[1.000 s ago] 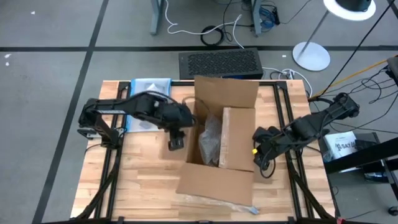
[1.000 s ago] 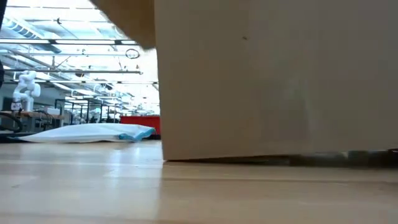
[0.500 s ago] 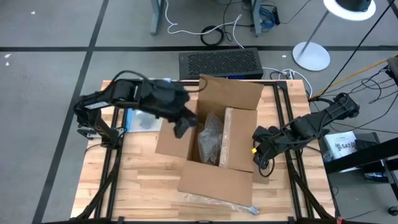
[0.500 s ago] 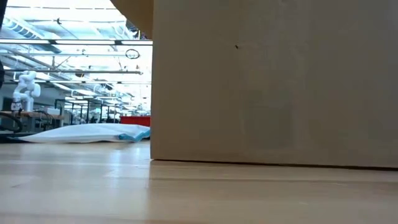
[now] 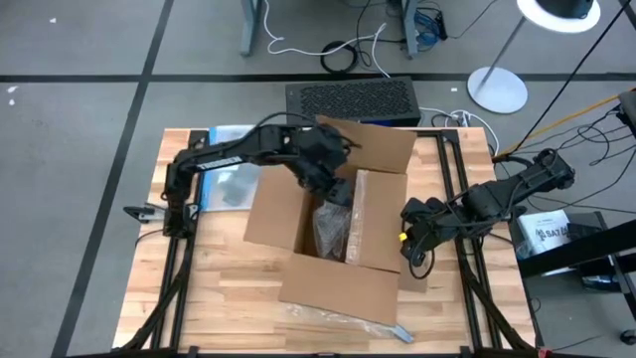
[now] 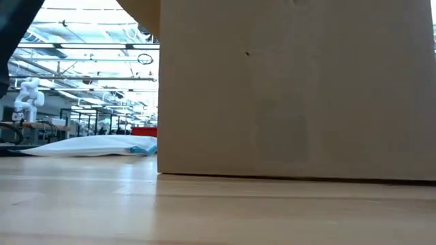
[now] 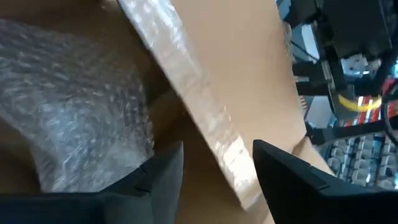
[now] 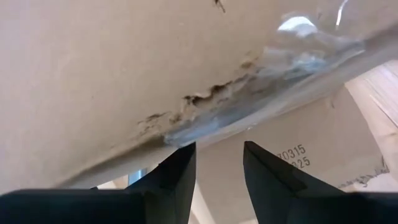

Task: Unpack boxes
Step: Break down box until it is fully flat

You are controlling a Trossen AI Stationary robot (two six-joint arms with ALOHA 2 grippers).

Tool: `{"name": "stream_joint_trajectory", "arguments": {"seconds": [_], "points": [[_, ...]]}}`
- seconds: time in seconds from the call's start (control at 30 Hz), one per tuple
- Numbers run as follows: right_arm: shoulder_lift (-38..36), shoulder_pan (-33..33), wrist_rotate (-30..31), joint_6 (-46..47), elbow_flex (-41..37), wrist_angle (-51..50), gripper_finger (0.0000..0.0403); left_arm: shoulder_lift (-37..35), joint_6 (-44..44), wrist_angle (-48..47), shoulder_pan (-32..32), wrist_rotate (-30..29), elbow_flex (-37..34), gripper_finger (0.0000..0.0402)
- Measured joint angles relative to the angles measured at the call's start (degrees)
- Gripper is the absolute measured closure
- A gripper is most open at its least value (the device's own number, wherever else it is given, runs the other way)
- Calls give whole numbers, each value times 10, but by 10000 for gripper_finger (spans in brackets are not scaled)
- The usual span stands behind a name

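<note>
We reach our left gripper (image 5: 336,189) into the box (image 5: 328,224), fingers apart, holding nothing; the bubble-wrap bundle (image 7: 74,118) just beside them needs grasping next.

The box (image 5: 328,244) is plain brown cardboard with glossy clear tape (image 8: 273,93) and small dark printed digits just beyond the black right fingers (image 8: 180,180). Beside the black left fingers (image 7: 161,180) lies whitish, dimpled bubble wrap (image 7: 74,118). The worktop (image 5: 219,288) is pale striped wood.
</note>
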Motion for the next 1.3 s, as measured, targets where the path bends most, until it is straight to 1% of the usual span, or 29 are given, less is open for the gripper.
{"name": "stream_joint_trajectory", "arguments": {"seconds": [0.1,0.3,0.57,0.77,0.9,1.1,1.13,1.23,1.3], "points": [[0,0,4,-4,0,2,277,4,-16,29,3,1,0,183],[0,0,16,-15,0,6,277,7,-32,29,10,-6,0,151],[0,-12,29,-30,0,24,277,42,-59,31,-1,-9,1,147],[0,-15,29,-34,0,41,277,57,-58,30,-12,-10,1,147],[0,-15,27,-34,0,38,277,60,-65,76,-13,13,0,153],[0,-15,32,-34,0,42,277,44,-121,219,-18,57,1,182],[0,-16,32,-34,0,42,277,44,-128,235,-19,60,4,187],[0,-22,31,-34,0,42,277,45,-131,244,-25,61,24,195],[0,-22,32,-34,0,44,277,45,-139,275,-29,60,27,196]]}}
